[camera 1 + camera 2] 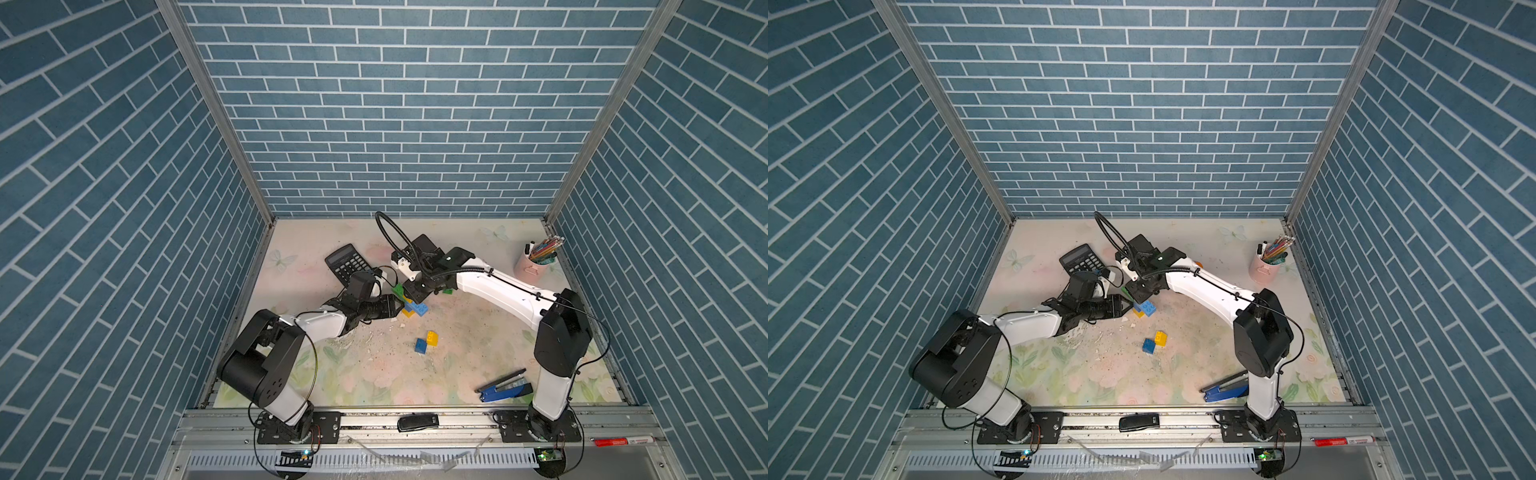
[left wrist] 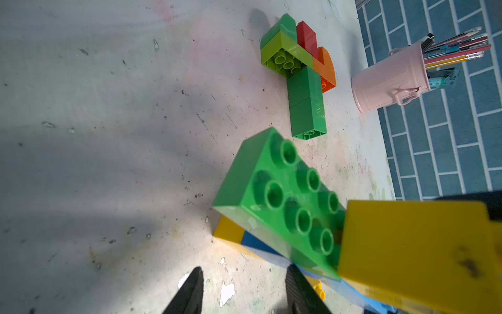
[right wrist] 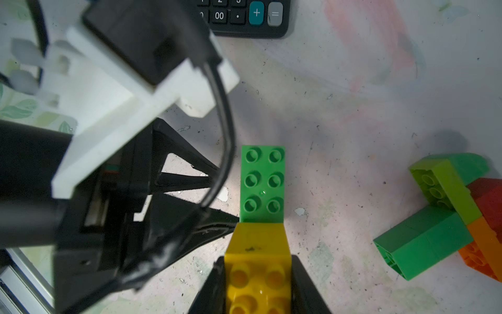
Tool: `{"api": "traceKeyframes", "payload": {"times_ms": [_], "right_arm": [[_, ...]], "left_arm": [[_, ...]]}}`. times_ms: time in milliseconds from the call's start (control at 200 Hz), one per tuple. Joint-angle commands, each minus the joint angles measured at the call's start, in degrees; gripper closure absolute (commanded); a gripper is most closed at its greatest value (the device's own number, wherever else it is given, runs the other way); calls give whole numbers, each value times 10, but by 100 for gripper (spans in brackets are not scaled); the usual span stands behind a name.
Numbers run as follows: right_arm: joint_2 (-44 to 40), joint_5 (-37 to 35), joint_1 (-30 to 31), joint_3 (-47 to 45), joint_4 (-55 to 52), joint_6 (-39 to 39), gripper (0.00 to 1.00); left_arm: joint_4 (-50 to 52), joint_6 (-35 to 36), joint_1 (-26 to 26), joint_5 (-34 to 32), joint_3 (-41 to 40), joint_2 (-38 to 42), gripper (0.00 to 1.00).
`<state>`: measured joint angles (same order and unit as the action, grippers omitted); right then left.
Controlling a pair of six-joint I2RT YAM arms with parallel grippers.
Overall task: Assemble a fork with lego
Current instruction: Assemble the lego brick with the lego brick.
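Observation:
My right gripper [image 3: 256, 265] is shut on a yellow brick [image 3: 258, 244] joined to an oblong green brick [image 3: 262, 185] that juts out ahead, studs up, over the mat. My left gripper [image 2: 245, 269] is open and empty, beside and below that green brick [image 2: 277, 195]. A blue brick [image 1: 419, 308] and a yellow brick [image 2: 231, 231] lie on the mat under the held pair. A joined cluster of green, lime, red and orange lego [image 2: 298, 68] lies on its side further off. A loose blue brick [image 1: 421, 345] and a loose yellow brick [image 1: 432, 338] sit mid-table.
A black calculator [image 1: 349, 262] lies behind the left gripper. A pink cup of pencils [image 1: 534, 262] stands at the back right. A blue stapler [image 1: 505, 388] lies front right by the right arm's base. White flakes dot the worn mat.

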<state>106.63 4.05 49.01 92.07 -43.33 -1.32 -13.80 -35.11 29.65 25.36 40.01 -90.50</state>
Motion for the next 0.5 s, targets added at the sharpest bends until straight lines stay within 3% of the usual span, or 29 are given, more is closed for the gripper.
{"api": "traceKeyframes", "payload": {"times_ms": [0,495], "right_arm": [[51,-10,8,-20,-95,40,100],[77,30,9,-13,-121,5,100]], "left_arm": [[-9,2,4,4,20,-6,49],[-5,2,4,3,19,-2,49]]}}
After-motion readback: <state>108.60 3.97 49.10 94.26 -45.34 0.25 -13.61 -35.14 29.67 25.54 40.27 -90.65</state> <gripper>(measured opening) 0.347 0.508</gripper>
